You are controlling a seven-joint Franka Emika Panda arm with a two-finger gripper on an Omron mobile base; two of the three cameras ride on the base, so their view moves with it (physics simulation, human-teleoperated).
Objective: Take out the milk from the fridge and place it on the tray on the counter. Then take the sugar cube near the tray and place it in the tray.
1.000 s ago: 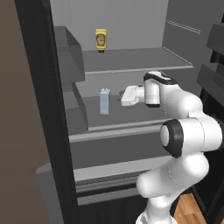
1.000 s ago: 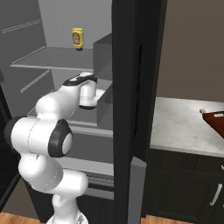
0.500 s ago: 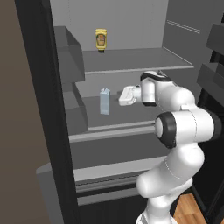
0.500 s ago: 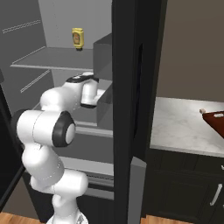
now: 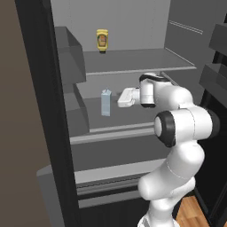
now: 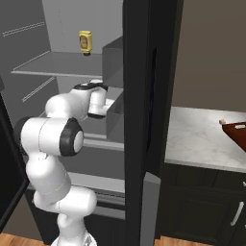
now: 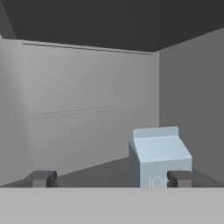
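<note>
The fridge point(image 5: 133, 22) stands open. On its middle shelf the milk point(image 5: 106, 102), a pale blue-grey gabled carton, stands upright. My gripper point(image 5: 119, 99) hangs just right of the carton at the same height, pointing toward it, apart from it. In the hand view the milk point(image 7: 159, 157) sits ahead at lower right, in line with the right one of the fingertips point(image 7: 180, 178); the gripper point(image 7: 111, 179) is open and holds nothing. Far right on the counter point(image 6: 197, 139) lies the dark red-brown tray point(image 6: 239, 135), cut by the frame edge, with the sugar cube point(image 6: 222, 122) beside its left corner.
A yellow jar point(image 5: 102, 41) with a brown label stands on the upper shelf. A grey bin point(image 5: 68, 57) juts out at the left of the shelves. The dark fridge door edge point(image 6: 144, 120) stands between the arm and the counter. Door bins point(image 5: 215, 80) flank the right.
The hand has crept left along the middle shelf toward the milk, and the elbow has swung in closer. The milk has not moved.
</note>
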